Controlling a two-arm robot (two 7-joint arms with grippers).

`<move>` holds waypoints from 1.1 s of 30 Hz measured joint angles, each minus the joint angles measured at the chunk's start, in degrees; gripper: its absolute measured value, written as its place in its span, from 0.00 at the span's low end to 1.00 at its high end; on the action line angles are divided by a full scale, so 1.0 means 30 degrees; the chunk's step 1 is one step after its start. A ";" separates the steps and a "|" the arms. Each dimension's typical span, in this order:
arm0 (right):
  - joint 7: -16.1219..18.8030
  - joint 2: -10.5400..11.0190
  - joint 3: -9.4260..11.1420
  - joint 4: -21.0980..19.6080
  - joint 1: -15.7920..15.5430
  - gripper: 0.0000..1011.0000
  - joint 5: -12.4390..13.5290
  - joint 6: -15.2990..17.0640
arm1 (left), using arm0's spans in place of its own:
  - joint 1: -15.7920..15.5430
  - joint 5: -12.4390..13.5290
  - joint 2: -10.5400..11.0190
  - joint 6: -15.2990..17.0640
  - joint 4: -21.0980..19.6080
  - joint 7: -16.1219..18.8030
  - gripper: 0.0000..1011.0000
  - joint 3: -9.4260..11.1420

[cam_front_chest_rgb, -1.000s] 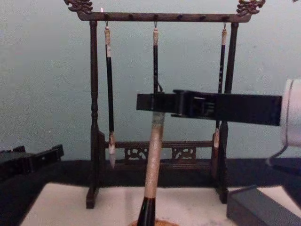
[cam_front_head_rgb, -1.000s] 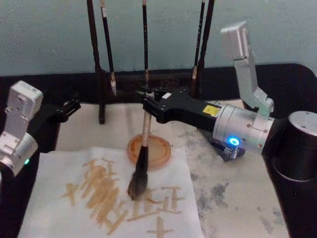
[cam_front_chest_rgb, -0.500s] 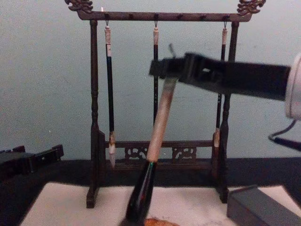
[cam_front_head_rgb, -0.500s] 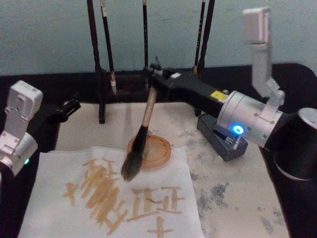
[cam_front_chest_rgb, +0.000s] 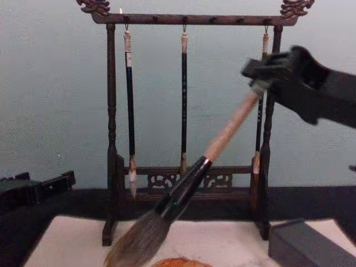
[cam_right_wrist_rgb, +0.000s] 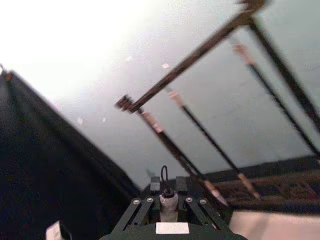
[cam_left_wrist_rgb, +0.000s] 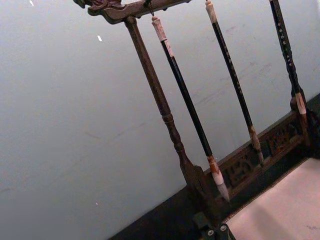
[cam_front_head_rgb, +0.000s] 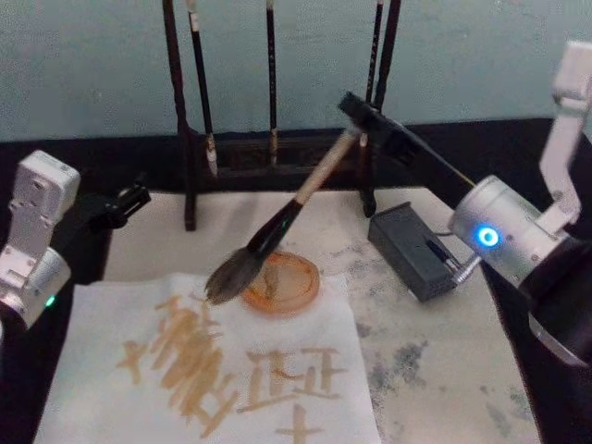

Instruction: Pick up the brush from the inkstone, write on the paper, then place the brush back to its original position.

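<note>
My right gripper [cam_front_head_rgb: 355,117] is shut on the pale top of the brush [cam_front_head_rgb: 277,227], up beside the rack's right post. The brush slants steeply, and its bushy grey-brown head [cam_front_head_rgb: 222,281] hangs in the air just left of the inkstone [cam_front_head_rgb: 289,285], a round orange-brown dish. In the chest view the right gripper [cam_front_chest_rgb: 260,74] is high on the right and the brush [cam_front_chest_rgb: 222,139] slopes down to the left. The right wrist view has the fingers [cam_right_wrist_rgb: 142,212] pinching the handle end. The paper [cam_front_head_rgb: 102,319] lies at the front left, covered in tan strokes. My left gripper [cam_front_head_rgb: 129,199] is parked at the left edge, open.
A dark wooden brush rack [cam_front_head_rgb: 190,139] stands at the back with three thin brushes [cam_front_chest_rgb: 183,100] hanging from it. A dark grey block [cam_front_head_rgb: 412,252] lies right of the dish. A cream mat [cam_front_head_rgb: 444,370] with grey smudges covers the table.
My right gripper moved right and back while tilting the brush. The brush head lifted off the paper and swung left, from upright to slanting beside the dish.
</note>
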 joint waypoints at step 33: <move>-0.2679 -0.0222 0.2866 0.2339 -0.1852 0.18 0.7797 -0.0206 | 0.0000 -0.0001 0.0000 -0.0001 0.0000 0.0000 0.99 0.0000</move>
